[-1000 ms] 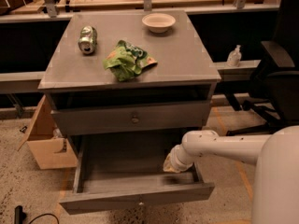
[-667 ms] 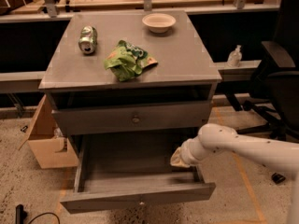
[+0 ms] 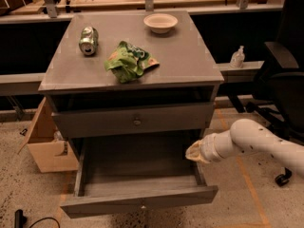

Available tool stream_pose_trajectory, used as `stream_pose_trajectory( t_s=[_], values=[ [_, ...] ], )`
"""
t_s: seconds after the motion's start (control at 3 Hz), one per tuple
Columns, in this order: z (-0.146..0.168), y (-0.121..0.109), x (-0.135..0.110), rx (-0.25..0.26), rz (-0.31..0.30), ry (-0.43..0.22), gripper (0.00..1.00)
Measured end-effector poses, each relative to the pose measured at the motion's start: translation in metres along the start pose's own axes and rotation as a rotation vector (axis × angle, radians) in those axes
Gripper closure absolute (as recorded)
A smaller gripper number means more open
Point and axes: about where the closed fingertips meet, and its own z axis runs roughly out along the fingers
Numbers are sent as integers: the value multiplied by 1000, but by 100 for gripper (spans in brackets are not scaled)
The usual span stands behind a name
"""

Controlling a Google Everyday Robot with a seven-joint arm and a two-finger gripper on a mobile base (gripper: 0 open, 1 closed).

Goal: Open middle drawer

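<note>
The grey cabinet (image 3: 128, 63) has a closed upper drawer front (image 3: 95, 122) with a small round knob (image 3: 137, 121). Below it, the middle drawer (image 3: 137, 167) is pulled well out and is empty inside. Its flat front (image 3: 142, 201) is seen from above at the bottom of the view. The lowest drawer is hidden under it. My gripper (image 3: 194, 152) is on a white arm (image 3: 256, 141) that comes in from the right. It is at the inside of the open drawer's right wall, just below the upper drawer front.
A crushed can (image 3: 88, 40), a green chip bag (image 3: 128, 61) and a pale bowl (image 3: 160, 23) lie on the cabinet top. A cardboard box (image 3: 45, 146) stands at the left, a black office chair (image 3: 285, 75) at the right. A bottle (image 3: 237, 57) sits on the ledge.
My arm has drawn back to the right, and less of it fills the lower right. The gripper has shifted slightly right and up beside the drawer's right wall. The drawer stays pulled out.
</note>
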Motion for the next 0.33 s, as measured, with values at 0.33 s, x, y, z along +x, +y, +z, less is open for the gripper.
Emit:
stream_pose_trajectory(
  t_s=[0.33],
  values=[
    [-3,1,2,2,8,-1,61]
  ],
)
